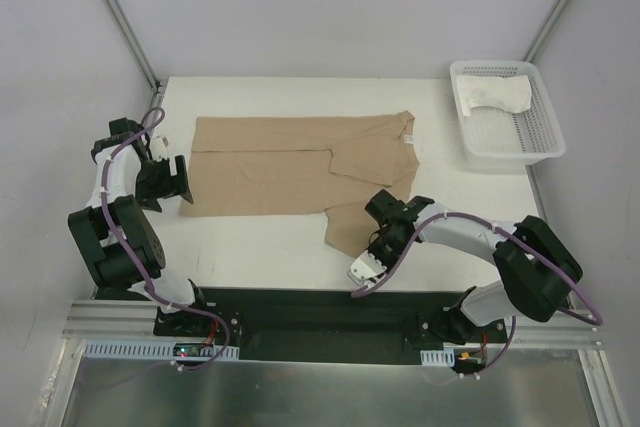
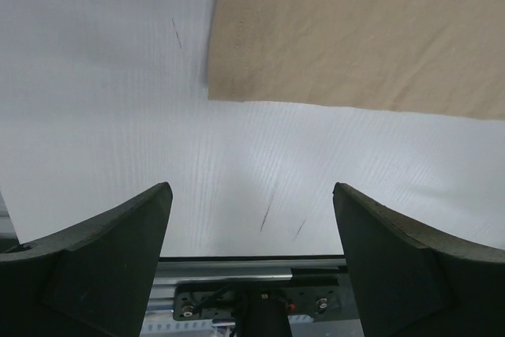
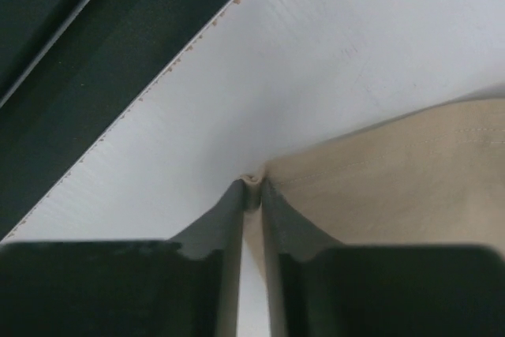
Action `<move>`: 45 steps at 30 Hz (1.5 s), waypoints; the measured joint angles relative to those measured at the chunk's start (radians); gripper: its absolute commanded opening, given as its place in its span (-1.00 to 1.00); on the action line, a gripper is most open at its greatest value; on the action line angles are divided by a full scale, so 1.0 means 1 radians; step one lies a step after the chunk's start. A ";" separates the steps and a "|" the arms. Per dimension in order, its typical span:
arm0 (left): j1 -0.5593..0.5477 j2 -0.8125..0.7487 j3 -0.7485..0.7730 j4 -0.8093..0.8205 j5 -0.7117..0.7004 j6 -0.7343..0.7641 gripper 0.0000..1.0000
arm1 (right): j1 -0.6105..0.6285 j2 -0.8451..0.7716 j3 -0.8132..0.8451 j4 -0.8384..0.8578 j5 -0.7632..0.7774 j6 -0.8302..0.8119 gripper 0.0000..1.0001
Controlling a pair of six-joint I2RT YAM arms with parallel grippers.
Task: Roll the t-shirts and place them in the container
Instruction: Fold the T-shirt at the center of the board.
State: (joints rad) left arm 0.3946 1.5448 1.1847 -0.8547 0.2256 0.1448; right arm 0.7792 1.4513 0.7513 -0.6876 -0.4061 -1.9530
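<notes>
The tan t-shirt (image 1: 290, 167) lies flat across the middle of the table, neck with its white label to the right. One sleeve sticks out toward the front edge. My right gripper (image 1: 375, 242) is shut on the corner of that sleeve; the right wrist view shows tan cloth (image 3: 394, 163) pinched between the closed fingers at the gripper's tip (image 3: 251, 183). My left gripper (image 1: 170, 182) is open and empty just off the shirt's left hem corner; the left wrist view shows the gripper (image 2: 252, 203) over bare table, the cloth (image 2: 355, 29) beyond it. The white t-shirt (image 1: 497, 97) lies rolled up in the basket.
A white plastic mesh basket (image 1: 510, 159) stands at the back right corner. The table's front edge and a black rail (image 3: 71, 29) run close to the right gripper. Grey walls enclose the table at the back and sides.
</notes>
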 measured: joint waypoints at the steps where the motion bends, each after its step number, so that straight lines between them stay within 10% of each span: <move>1: 0.000 0.009 0.000 0.000 0.000 0.000 0.66 | 0.003 0.002 0.001 0.009 0.003 0.003 -0.98; 17: 0.000 0.113 -0.056 0.052 0.002 -0.002 0.57 | 0.007 0.095 0.219 -0.028 0.064 0.507 -0.99; 23: 0.000 0.158 -0.056 0.120 -0.008 0.008 0.21 | -0.003 0.144 0.294 -0.090 0.085 0.664 -0.99; 45: 0.009 0.289 -0.005 0.162 -0.026 0.098 -0.52 | -0.010 0.274 0.472 -0.253 0.142 0.755 -0.99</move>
State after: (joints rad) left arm 0.4034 1.8339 1.1793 -0.6930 0.2001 0.2424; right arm 0.7696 1.7248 1.2236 -0.9401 -0.2646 -1.1984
